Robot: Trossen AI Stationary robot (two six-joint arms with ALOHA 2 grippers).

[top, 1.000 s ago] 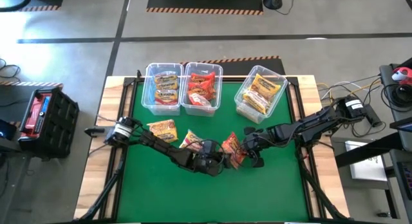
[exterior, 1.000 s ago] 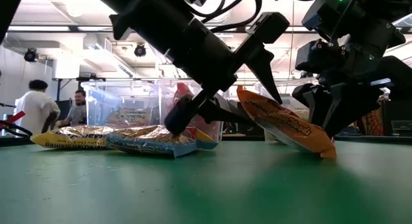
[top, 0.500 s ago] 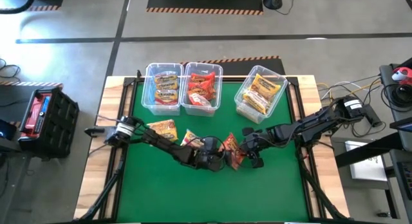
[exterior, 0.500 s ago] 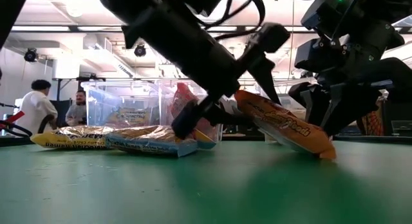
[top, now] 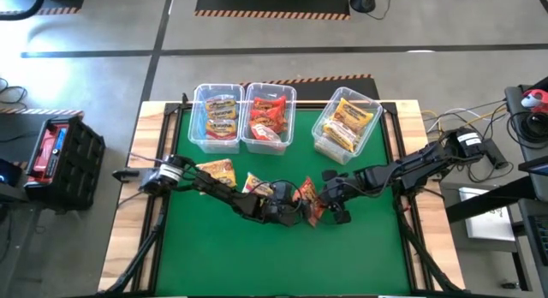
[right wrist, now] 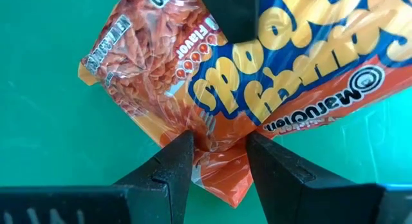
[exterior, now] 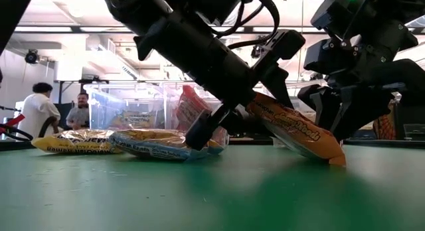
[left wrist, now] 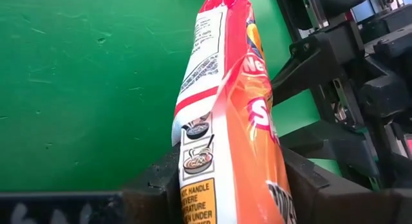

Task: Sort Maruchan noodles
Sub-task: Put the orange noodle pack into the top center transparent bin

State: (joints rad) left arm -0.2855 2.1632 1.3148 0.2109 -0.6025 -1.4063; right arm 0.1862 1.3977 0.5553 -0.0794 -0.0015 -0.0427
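Two dark robot arms meet over the middle of a green surface [top: 360, 255], both gripping one orange Maruchan noodle packet [top: 309, 200]. The right pincer [right wrist: 217, 156] is clamped on one edge of this packet, its two fingers pressing the crinkled plastic from either side. The left pincer [left wrist: 222, 179] holds the opposite edge, the packet standing between its two fingers; they sit against the wrapper, though how firmly they press cannot be told. In the low view the packet hangs tilted between the two pincers, one corner touching the surface. Just beyond the left pincer lie two more packets: a yellow packet [top: 216, 171] and another packet [top: 252, 184], flat on the surface. Farther beyond both pincers stand three clear plastic bins: the left bin [top: 199, 137] holding yellow packets, the middle bin [top: 288, 118] holding red ones, and the right bin [top: 322, 134], tilted, holding yellow ones.
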